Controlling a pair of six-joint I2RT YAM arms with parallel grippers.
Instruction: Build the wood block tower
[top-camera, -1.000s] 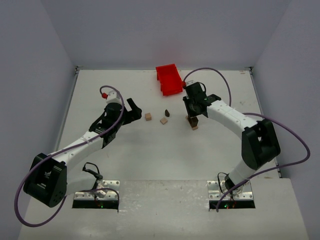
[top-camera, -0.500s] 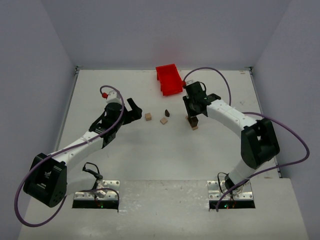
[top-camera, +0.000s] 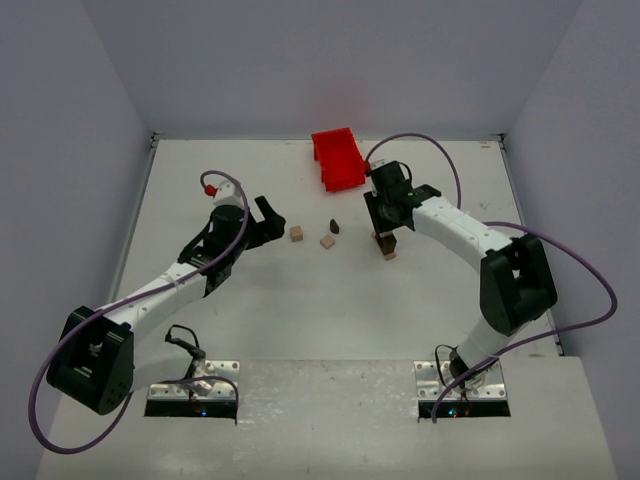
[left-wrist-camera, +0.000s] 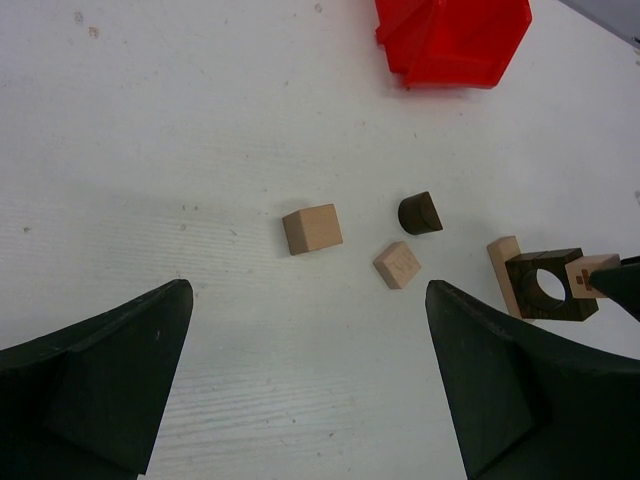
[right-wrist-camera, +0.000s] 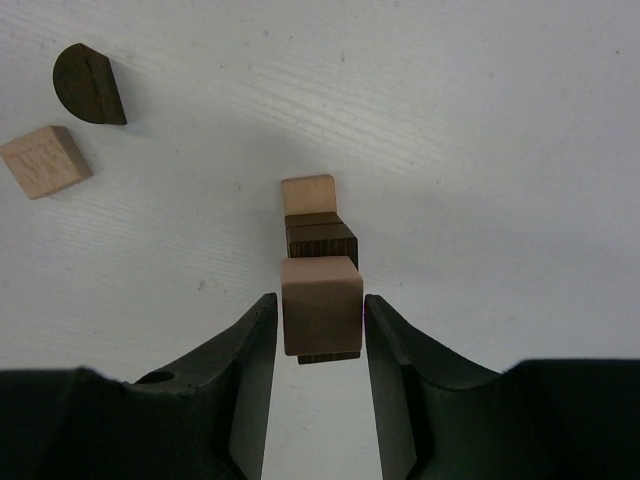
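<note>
My left pincer (left-wrist-camera: 308, 295) gapes wide, holding nothing, well left of the tower (right-wrist-camera: 318, 240). The tower stands right of the table's (top-camera: 300, 300) middle, directly under my right pincer (right-wrist-camera: 320, 306). Its jaws closely flank the pale top block (right-wrist-camera: 320, 325); whether they touch it I cannot tell.

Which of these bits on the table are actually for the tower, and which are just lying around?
For the job: wood block tower; right gripper, astride its top block; likely also the pale cube, small pale block and dark half-round.
Just lying about: red plastic bin.
</note>
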